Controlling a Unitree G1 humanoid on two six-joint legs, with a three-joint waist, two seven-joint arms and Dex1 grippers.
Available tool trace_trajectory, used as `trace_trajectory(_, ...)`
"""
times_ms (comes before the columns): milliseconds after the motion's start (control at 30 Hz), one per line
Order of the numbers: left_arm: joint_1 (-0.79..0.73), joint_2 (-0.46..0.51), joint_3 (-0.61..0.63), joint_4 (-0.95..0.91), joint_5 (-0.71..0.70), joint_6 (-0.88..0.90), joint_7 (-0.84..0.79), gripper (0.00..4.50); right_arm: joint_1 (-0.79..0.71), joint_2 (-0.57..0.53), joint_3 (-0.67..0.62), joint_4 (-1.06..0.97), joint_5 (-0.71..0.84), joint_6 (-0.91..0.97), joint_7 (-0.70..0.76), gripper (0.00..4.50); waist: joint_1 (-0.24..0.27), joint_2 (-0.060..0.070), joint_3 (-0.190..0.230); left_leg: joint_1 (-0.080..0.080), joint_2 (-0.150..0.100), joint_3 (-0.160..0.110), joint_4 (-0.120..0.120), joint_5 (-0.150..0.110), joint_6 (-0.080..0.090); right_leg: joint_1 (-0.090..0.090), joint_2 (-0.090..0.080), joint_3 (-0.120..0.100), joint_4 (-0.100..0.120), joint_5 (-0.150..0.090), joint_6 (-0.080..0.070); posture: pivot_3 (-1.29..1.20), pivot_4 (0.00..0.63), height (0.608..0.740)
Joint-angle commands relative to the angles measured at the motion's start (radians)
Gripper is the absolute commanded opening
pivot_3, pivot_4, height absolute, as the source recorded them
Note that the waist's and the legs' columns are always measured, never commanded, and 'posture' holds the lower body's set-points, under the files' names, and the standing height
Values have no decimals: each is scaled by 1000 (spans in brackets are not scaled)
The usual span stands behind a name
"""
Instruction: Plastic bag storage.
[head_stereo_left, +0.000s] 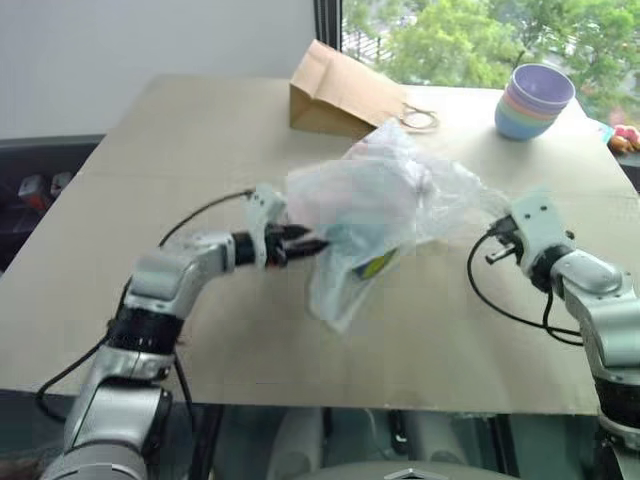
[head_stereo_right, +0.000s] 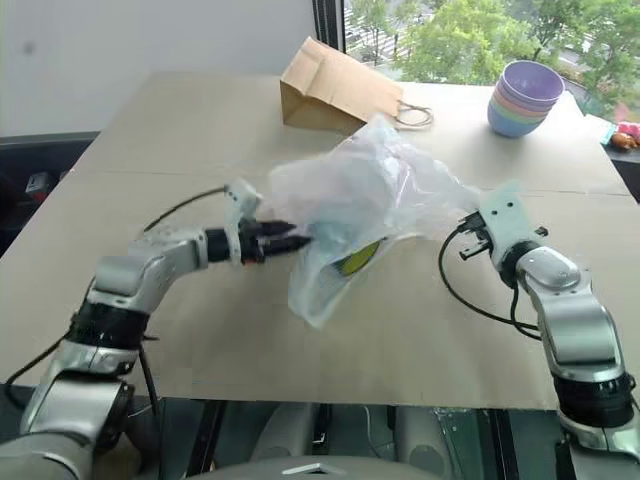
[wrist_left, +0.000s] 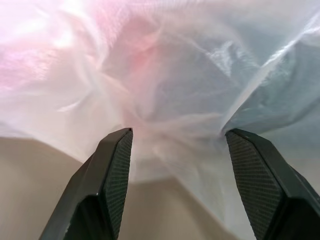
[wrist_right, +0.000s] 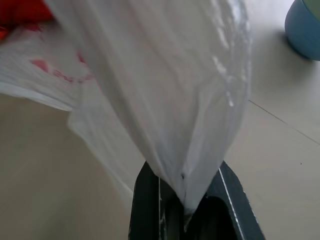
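Right pincer (wrist_right: 185, 205) clamped on plastic bag (head_stereo_left: 375, 205) edge — left pincer (wrist_left: 177, 145) wide apart, fingertips against film.

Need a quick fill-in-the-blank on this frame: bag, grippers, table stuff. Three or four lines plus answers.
1. The right gripper is shut on the ____ bag.
2. The left gripper's fingers stand ____, with bag film between them.
3. The brown ____ bag lies on its side at the far end of the table.
4. The stacked ____ sit near the window.

Answers: plastic; open; paper; bowls
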Motion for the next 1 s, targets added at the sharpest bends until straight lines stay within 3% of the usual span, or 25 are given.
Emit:
trace_trajectory(33, 32, 90, 167, -136, -316, 268, -183, 3026, -5, 14, -6, -86, 15, 61, -26, 0, -16, 0, 0, -1, 1, 0, 0, 0, 0, -1, 0, 0, 0, 0, 0, 0, 150, 740)
trace_trajectory(133, 115, 170, 236, -235, -424, 390, -210, 4445, -14, 22, 2, -99, 25, 83, -36, 0, -23, 0, 0, -1, 1, 0, -3, -1, 1, -3, -1, 1, 0, 0, 0, 0, 150, 740)
trace_trajectory(333, 292, 198, 229, -544, -479, 458, -85, 4484, -30, 36, 27, -134, 48, 130, -43, 0, -10, -1, 0, -1, 1, 0, -2, -1, 1, -2, -1, 0, 0, -3, 3, 0, 150, 740)
trace_trajectory(533, 378, 179, 220, -646, -545, 485, 13, 4484, -28, 38, 35, -167, 68, 172, -56, 0, -2, -1, 0, 1, 1, 0, -1, -1, 1, 0, -1, 0, 0, -4, 0, 0, 150, 740)
trace_trajectory(767, 404, 150, 105, -622, -456, 454, 56, 4484, -37, 26, 38, -195, 71, 201, -71, 0, 4, -1, 0, 1, 0, 0, -1, -1, 1, 0, -1, 0, 0, -4, -1, 0, 150, 740)
trace_trajectory(1000, 313, -15, 7, -512, -417, 441, 116, 4484, -41, 40, 44, -243, 77, 256, -98, 0, 7, 0, -1, 1, 0, 0, -1, -1, 1, 0, -1, 0, 0, -3, -3, 0, 150, 740)
